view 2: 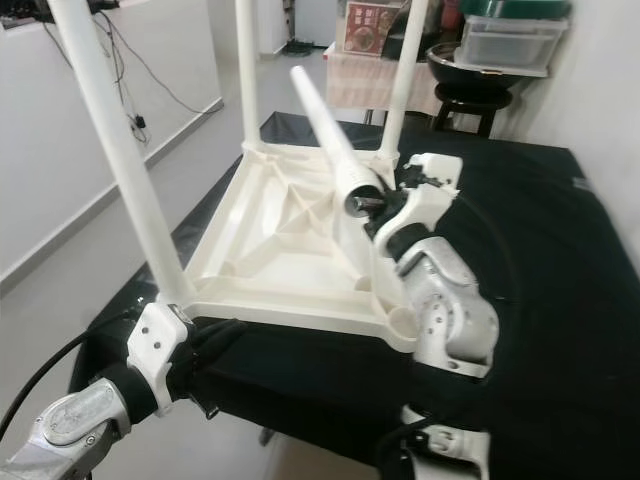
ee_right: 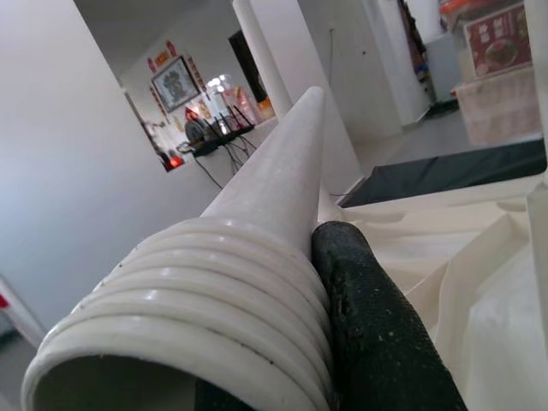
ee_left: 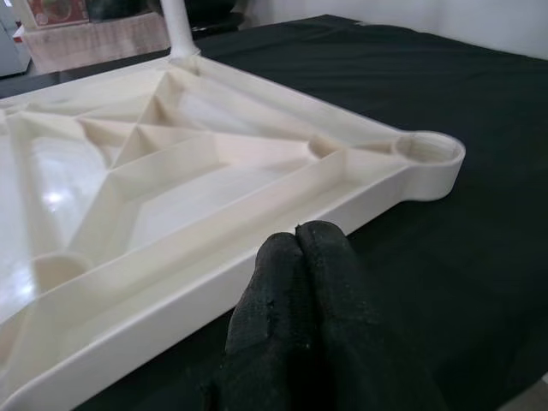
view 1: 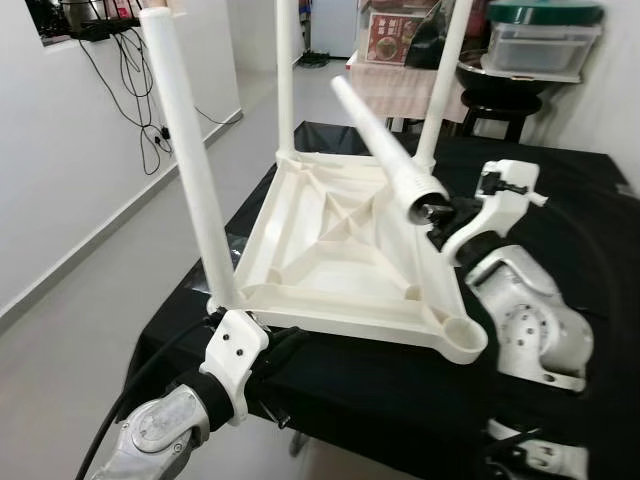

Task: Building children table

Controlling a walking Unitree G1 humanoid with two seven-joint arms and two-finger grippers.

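Left eye view: an upturned white plastic table top (view 1: pixel 345 250) lies ribbed side up on a black-covered table (view 1: pixel 560 190). Three white legs stand in its corner sockets, at about 9 o'clock (view 1: pixel 190 160), 12 o'clock (view 1: pixel 285 75) and 1 o'clock (view 1: pixel 445 75) of the frame. The corner socket (view 1: pixel 462 338) at 4 o'clock is empty. A fourth loose leg (view 1: pixel 385 140) is held at a slant over the top's right half, threaded end low, tapered tip up toward 11 o'clock. The right gripper (view 1: pixel 437 212) grips that threaded end. The left gripper (view 1: pixel 285 350) sits at 7 o'clock, just beside the top's near edge.

Right eye view: the same layout; the loose leg rises from the right gripper toward 11 o'clock, and the empty socket lies just beside the right arm's silver wrist (view 2: pixel 450 310).

Left wrist view: the two black fingers (ee_left: pixel 300 300) of the left gripper are pressed together with nothing between them, just short of the top's near rim, over the black cloth. The empty socket shows at 2 o'clock.

Right wrist view: one black finger (ee_right: pixel 377 317) lies against the ribbed threads of the loose leg, clamping it; the tapered tip runs away toward 12 o'clock.
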